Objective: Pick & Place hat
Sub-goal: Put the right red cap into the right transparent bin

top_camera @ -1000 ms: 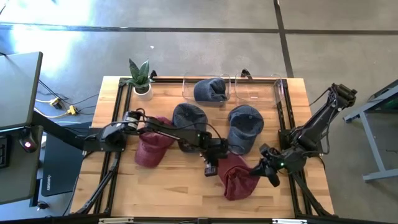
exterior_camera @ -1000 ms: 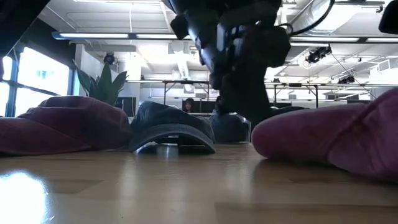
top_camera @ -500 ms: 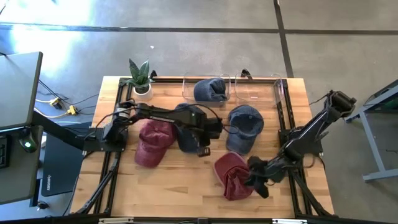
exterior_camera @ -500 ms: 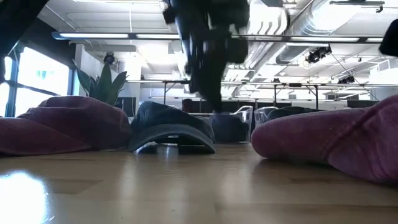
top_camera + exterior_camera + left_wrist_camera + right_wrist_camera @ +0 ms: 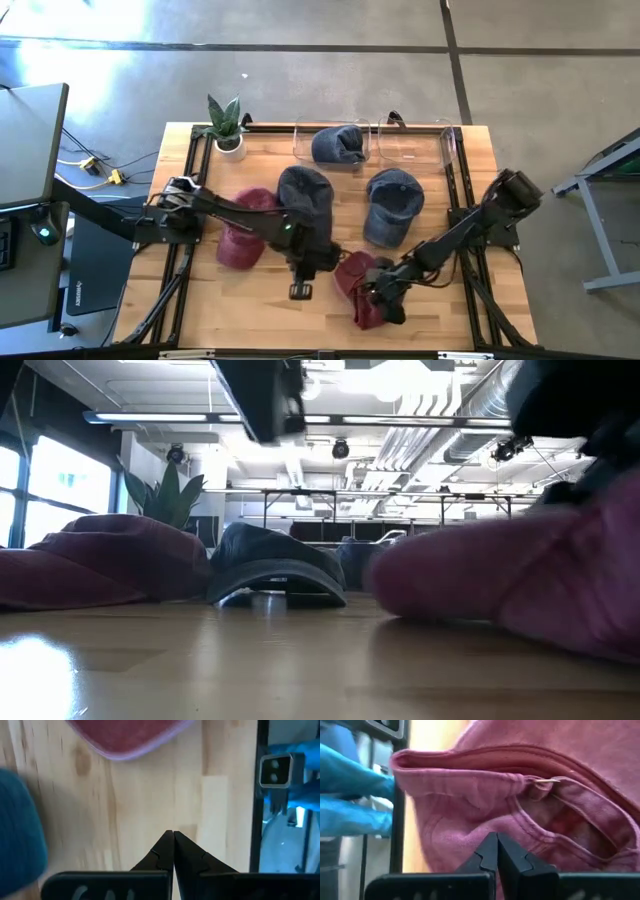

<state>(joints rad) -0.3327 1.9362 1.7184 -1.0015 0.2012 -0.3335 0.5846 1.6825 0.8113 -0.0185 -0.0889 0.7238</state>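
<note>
The near maroon hat (image 5: 352, 290) lies on the wooden table by its rim and fills the right wrist view (image 5: 530, 795); it also shows blurred in the low view (image 5: 520, 575). My right gripper (image 5: 378, 296) (image 5: 496, 836) is shut and reaches it from the table's right. My left gripper (image 5: 299, 291) (image 5: 173, 834) is shut and hovers over bare wood just left of that hat, touching nothing. Its wrist view shows a maroon brim (image 5: 130, 740) ahead of it. My right gripper presses its shut fingertips (image 5: 490, 851) against the maroon hat's cloth just under the back strap opening (image 5: 555, 815). It comes at the hat from the table's right, slanting down. The hat stays on the table, bunched toward the left.
A second maroon hat (image 5: 240, 235), a dark blue hat (image 5: 305, 195) and a denim hat (image 5: 393, 205) lie mid-table. A blue hat sits in one clear bin (image 5: 338, 145); a second bin (image 5: 415, 142) stands beside it. A potted plant (image 5: 226, 125) stands at the far left corner.
My right gripper has swept toward the table's left into the near maroon hat, which has slid left and bunched up. My left gripper swung first toward the far side, then down toward the near edge and left, ending beside the hat, still shut.
</note>
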